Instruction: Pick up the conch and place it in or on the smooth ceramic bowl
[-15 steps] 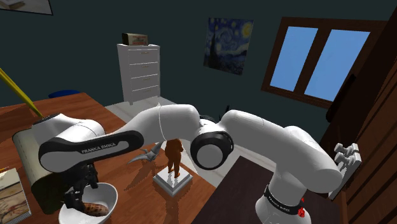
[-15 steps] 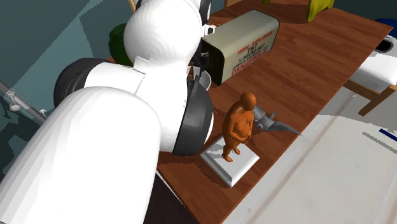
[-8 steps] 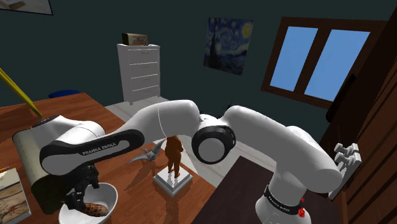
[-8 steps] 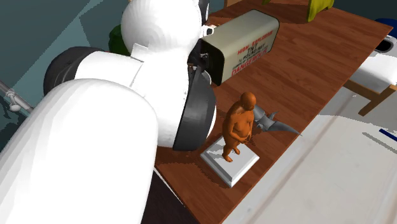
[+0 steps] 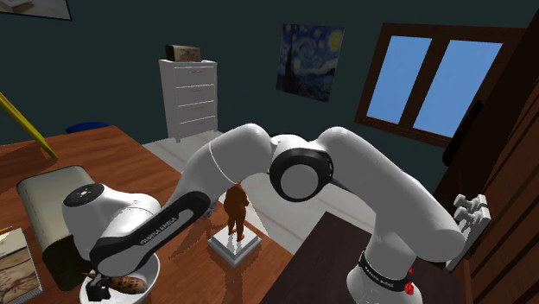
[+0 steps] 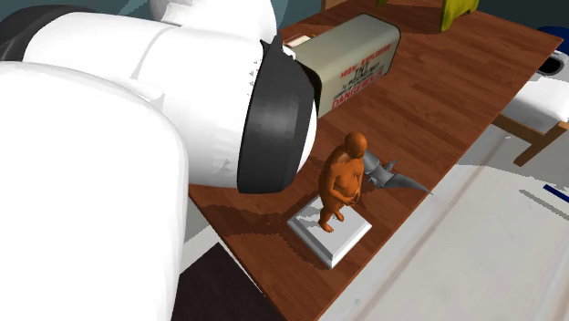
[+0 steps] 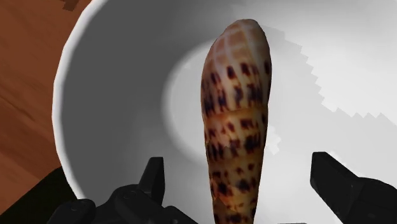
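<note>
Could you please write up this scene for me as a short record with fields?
conch: brown-spotted cream spiral shell, lying inside the bowl
bowl: smooth white round bowl, standing on the brown wooden table
gripper: black two-finger gripper, open above the bowl, a finger on each side of the shell, neither touching it
nearby: orange figurine standing upright on a white square base
task state: shell in bowl, not held

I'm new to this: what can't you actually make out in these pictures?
Shoulder view: the arm covers part of the bowl.
Wrist view: the conch's near end is cut off at the edge between the open fingers.
Second exterior view: the orange figurine partly hides a grey object; the box's lettering is too small to read.
</note>
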